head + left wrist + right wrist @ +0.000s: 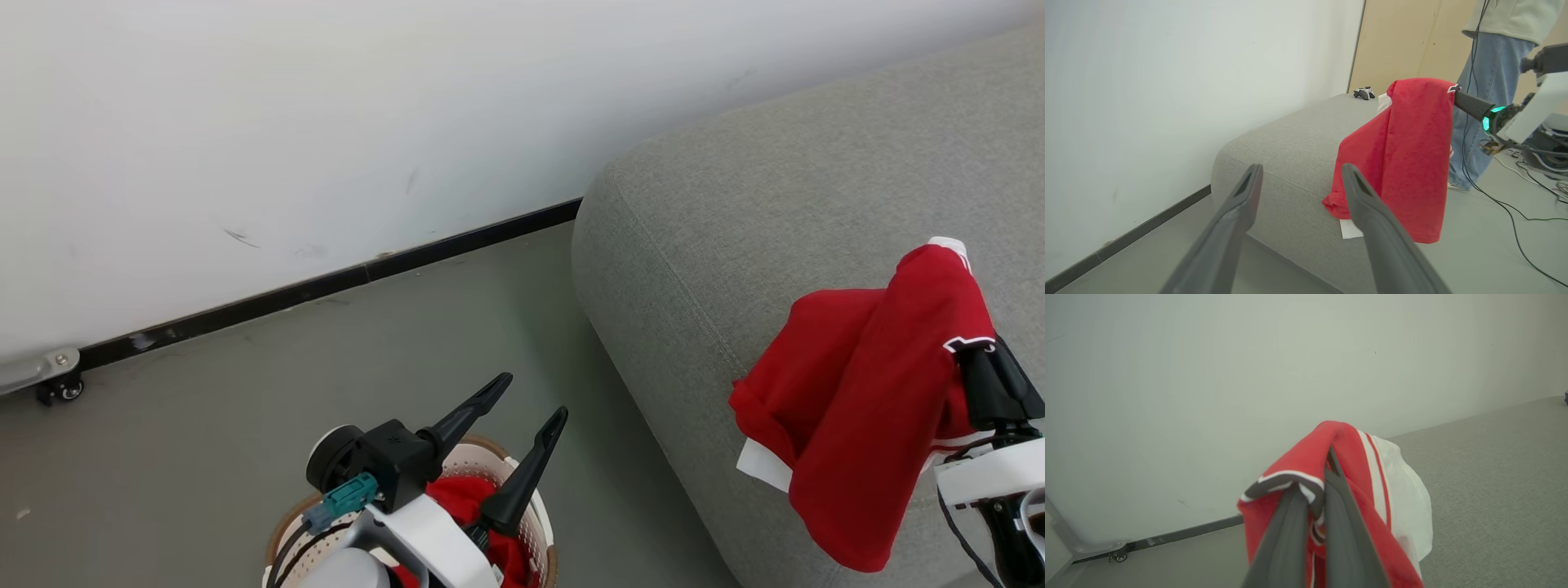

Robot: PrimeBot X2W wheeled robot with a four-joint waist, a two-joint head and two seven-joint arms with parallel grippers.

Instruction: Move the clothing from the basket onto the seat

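Your right pincer [1318,498] pinches the limp, light red garment [865,392] at a bunched fold; left pincer [534,394], seven o'clock, spread.

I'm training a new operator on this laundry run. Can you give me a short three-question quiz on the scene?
1. True or false: the left gripper is shut on cloth.
2. Which holds the hanging red garment by the seat? A) left gripper B) right gripper C) both grippers
3. Fill in: more red clothing lies in the ____ under the left gripper.

Key: 1 false, it is open and empty. 2 B. 3 basket.
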